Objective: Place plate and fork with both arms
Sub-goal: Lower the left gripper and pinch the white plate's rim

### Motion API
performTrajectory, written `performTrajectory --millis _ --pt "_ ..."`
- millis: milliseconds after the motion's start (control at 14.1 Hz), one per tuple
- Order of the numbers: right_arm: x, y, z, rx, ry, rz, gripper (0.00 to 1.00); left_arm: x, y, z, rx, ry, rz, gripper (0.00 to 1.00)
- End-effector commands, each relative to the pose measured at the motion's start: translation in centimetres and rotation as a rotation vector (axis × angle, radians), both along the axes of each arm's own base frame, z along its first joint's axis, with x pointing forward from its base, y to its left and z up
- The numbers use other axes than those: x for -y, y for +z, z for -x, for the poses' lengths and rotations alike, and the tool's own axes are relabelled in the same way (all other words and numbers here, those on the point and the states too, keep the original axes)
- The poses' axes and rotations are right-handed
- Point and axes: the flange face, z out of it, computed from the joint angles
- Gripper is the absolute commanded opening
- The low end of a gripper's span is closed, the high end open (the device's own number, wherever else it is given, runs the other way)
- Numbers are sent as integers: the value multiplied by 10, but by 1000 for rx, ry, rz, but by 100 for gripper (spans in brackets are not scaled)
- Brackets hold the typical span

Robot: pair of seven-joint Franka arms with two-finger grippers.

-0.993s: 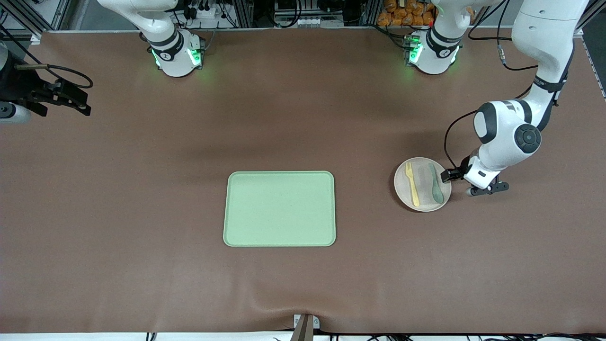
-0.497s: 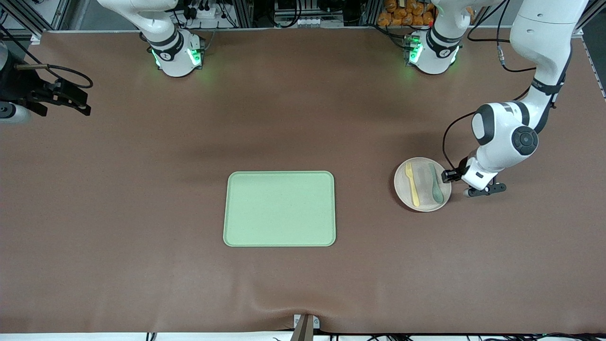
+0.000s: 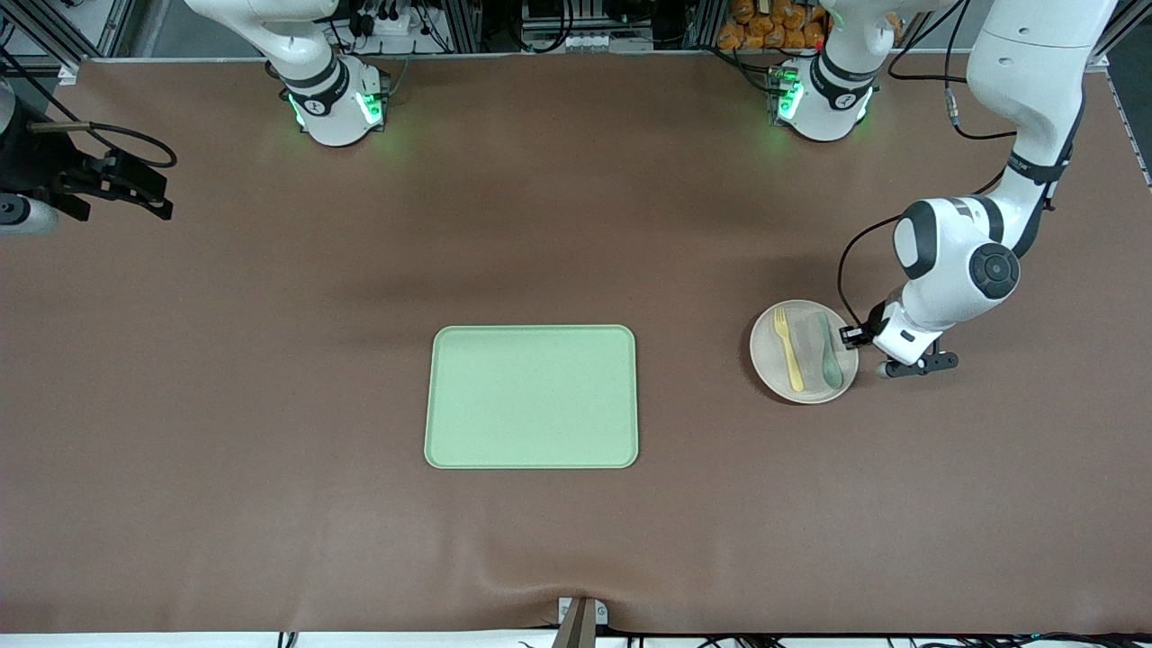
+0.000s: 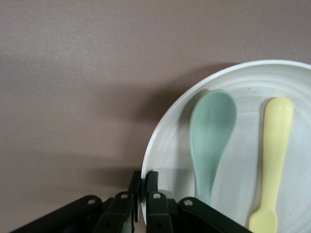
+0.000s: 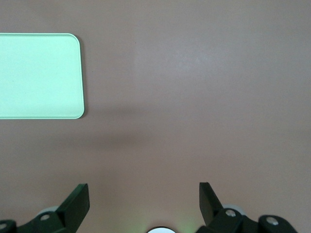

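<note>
The round pale plate lies on the table toward the left arm's end, with the pale-yellow fork and a teal-green spoon on it. My left gripper is shut on the plate's rim, on the edge beside the spoon. In the left wrist view the gripper pinches the rim of the plate, one finger outside and one inside; the spoon and the fork lie just past it. My right gripper is open and empty, up in the air at the right arm's end of the table, and waits.
A rectangular light-green tray lies mid-table; its corner shows in the right wrist view. A black clamp with a cable is the right arm's hand at the table's edge. Brown tabletop lies between the tray and the plate.
The left arm's wrist has shifted slightly toward the plate. The plate, fork and spoon lie where they were. The right arm has not moved.
</note>
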Motion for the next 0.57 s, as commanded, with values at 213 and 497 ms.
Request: performTrajectory --millis 213,497 --pt "2 2 0 -6 7 -1 100 10 -10 -6 2 23 40 0" --pt "2 2 0 -11 7 0 100 27 2 -10 20 64 99 0"
